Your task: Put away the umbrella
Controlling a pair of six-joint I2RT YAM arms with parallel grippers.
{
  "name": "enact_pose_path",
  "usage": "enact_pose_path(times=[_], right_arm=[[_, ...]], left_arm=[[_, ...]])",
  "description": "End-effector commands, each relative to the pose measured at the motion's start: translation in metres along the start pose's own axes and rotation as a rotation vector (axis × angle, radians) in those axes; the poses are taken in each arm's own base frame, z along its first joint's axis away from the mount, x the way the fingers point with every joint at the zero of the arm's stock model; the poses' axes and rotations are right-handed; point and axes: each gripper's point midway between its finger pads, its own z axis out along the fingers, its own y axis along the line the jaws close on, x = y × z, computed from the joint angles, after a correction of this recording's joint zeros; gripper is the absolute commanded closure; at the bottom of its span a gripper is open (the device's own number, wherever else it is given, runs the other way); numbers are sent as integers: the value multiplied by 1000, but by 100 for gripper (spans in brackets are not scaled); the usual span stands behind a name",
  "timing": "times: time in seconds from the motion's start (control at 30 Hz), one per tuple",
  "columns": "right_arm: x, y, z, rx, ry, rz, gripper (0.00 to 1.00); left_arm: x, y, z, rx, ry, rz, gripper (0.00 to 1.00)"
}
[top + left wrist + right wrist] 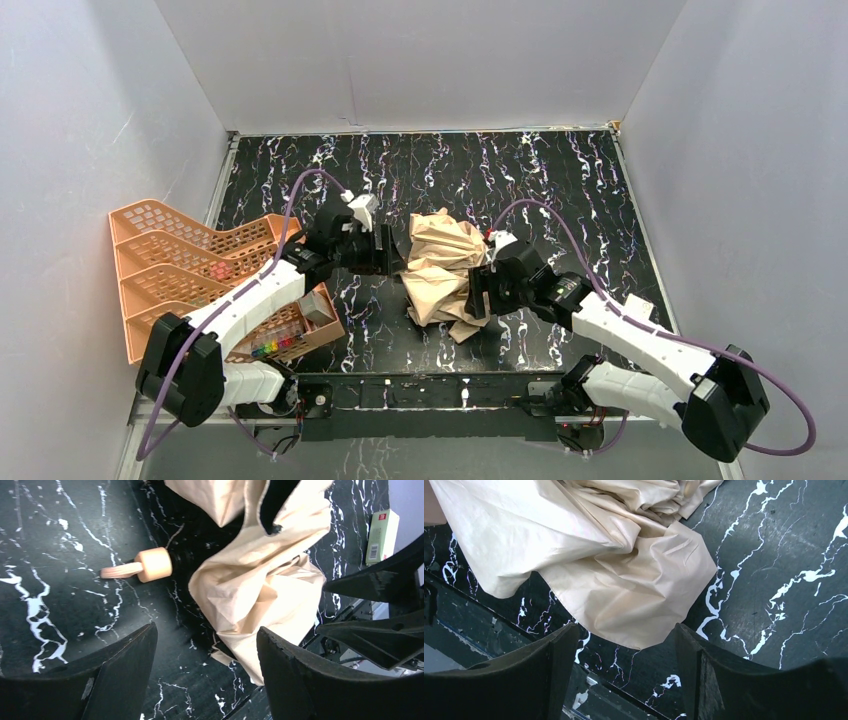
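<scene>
The umbrella (445, 265) lies collapsed in the middle of the table, its tan canopy (260, 585) crumpled in loose folds. Its small tan handle (152, 565) and strap rest on the table beside the cloth. My left gripper (385, 255) is at the canopy's left edge. It stands open (206, 630), with only table and a corner of cloth between its fingers. My right gripper (478, 290) is at the canopy's near right edge, also open (625, 630). A fold of the canopy (624, 575) reaches just between its fingertips without being pinched.
An orange mesh tray rack (190, 270) lies at the left, close to the left arm, with small coloured items in its near end. A small white and green box (382, 535) lies on the table to the right. White walls enclose three sides.
</scene>
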Motion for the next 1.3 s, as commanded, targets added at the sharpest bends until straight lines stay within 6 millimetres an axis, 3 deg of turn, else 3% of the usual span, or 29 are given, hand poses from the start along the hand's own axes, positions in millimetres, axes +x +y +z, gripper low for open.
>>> enact_pose_path(times=[0.0,0.23,0.43,0.67,0.87,1.07,1.17,1.27], right_arm=[[-12,10,-3,-43,-64,11,22],[-86,72,-39,-319,-345,-260,30],[-113,94,-25,-393,-404,-569,20],[-104,107,0,-501,-351,-864,20],[-93,99,24,-495,-244,-923,20],[-84,86,50,-457,-145,-927,27],[-83,78,61,-417,-119,-922,38],[-93,72,69,-353,-134,-896,59]], left_arm=[[-5,-19,-1,60,-34,3,28],[-14,-20,1,54,-76,6,31],[-26,-8,-11,-38,-153,-30,33],[-15,1,-21,-81,-145,-36,33],[-6,4,-22,-84,-128,-46,33],[-5,5,-21,-86,-120,-47,32],[-4,6,-21,-90,-118,-42,32],[-3,7,-21,-91,-114,-40,32]])
